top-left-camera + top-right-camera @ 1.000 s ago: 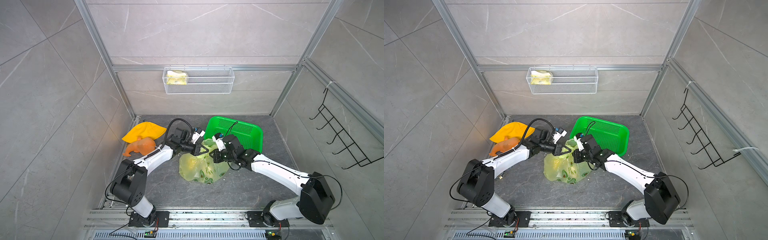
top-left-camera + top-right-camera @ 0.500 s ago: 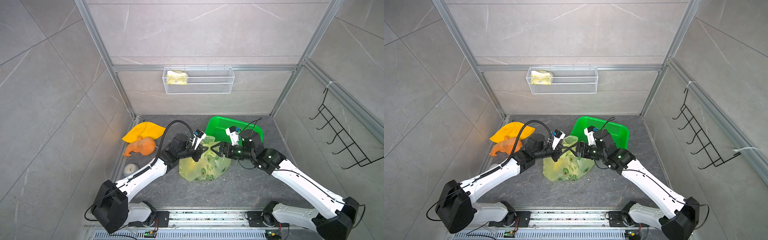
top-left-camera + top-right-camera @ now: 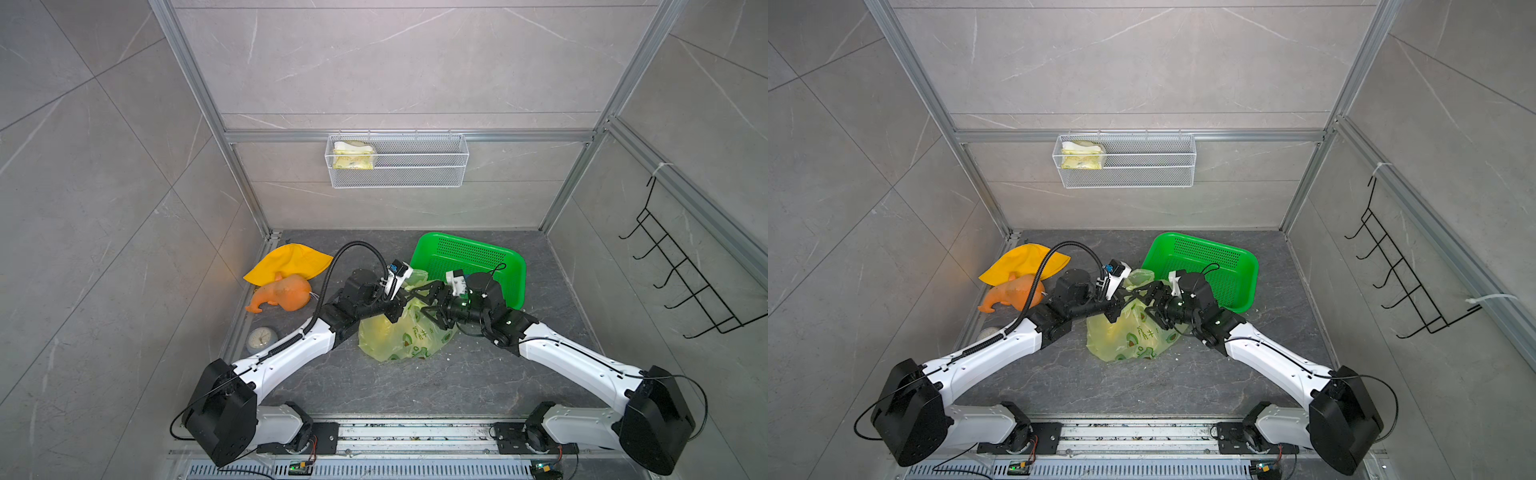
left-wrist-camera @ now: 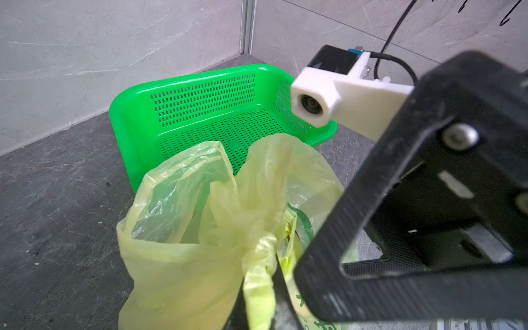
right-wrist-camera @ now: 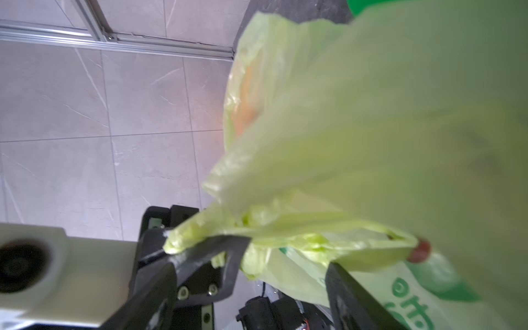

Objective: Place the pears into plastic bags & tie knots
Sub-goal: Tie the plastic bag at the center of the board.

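Right gripper (image 3: 417,303) has just sprung open near the green basket (image 3: 478,259); left gripper (image 3: 397,309) stays pinching the handle strap (image 5: 187,236), so the knot is probably unfinished.

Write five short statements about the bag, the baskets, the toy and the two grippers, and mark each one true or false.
1. The plastic bag rests on the floor beside the green basket. True.
2. The left gripper is shut on a strap of the bag. True.
3. The right arm's jaws are clamped shut. False: the right gripper has its jaws wide open at the bag's top.
4. The toy lies in the green basket. False: the orange toy lies on the floor beside the yellow cloth.
5. The basket on the wall is empty. False: the wire basket holds a yellowish packet at one end.
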Controlling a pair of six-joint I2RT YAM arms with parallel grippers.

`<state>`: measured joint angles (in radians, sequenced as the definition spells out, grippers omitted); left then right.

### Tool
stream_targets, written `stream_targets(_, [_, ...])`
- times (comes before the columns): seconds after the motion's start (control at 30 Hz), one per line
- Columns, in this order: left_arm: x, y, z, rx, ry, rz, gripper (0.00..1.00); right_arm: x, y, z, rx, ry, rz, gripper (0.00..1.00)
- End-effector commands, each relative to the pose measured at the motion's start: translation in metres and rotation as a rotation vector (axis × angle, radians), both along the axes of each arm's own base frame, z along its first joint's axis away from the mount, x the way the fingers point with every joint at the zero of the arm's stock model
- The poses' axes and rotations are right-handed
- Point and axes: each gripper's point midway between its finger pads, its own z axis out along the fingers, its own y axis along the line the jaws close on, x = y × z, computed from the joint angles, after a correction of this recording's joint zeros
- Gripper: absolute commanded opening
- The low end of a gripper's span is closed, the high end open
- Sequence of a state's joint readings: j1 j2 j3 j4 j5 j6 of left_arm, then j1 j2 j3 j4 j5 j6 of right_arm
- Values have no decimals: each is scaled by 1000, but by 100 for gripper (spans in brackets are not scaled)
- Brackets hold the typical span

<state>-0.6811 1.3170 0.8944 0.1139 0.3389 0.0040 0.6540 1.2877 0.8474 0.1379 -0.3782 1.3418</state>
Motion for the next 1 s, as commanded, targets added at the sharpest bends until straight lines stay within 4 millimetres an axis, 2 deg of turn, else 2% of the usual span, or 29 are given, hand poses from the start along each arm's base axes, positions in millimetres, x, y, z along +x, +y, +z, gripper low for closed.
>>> stream_targets(0.0, [-1, -5, 17, -30, -71, -25, 0, 16, 8, 22, 113, -58, -38, 83])
stream_targets(0.17, [-5, -3, 19, -37, -75, -35, 0, 19, 8, 20, 103, -58, -49, 83])
stream_targets(0.33, [-13, -8, 19, -49, -68, -80, 0, 37, 16, 21, 117, -70, -57, 83])
stream_targets(0.43, [-19, -12, 19, -52, -64, -114, 0, 51, 29, 26, 167, -78, -34, 81])
stream_targets(0.57, [-26, -15, 18, -48, -51, -152, 0, 63, 41, 43, 240, -137, 3, 77])
stream_targets(0.6, [-28, -16, 16, -46, -44, -161, 0, 64, 43, 47, 245, -147, 14, 74])
stream_targets(0.67, [-30, -18, 13, -42, -34, -169, 0, 62, 46, 55, 251, -167, 48, 61])
stream_targets(0.77, [-31, -18, 8, -38, -19, -175, 0, 55, 45, 61, 244, -203, 99, 29])
stream_targets(0.87, [-32, -19, 3, -37, 3, -177, 0, 44, 42, 59, 223, -242, 172, 5])
stream_targets(0.9, [-32, -19, 1, -38, 14, -176, 0, 42, 38, 59, 221, -261, 193, 0])
stream_targets(0.93, [-32, -19, 2, -44, 20, -169, 0, 39, 35, 59, 219, -285, 219, 0])
stream_targets(0.97, [-31, -18, 4, -50, 28, -156, 5, 37, 32, 58, 213, -305, 245, 0])
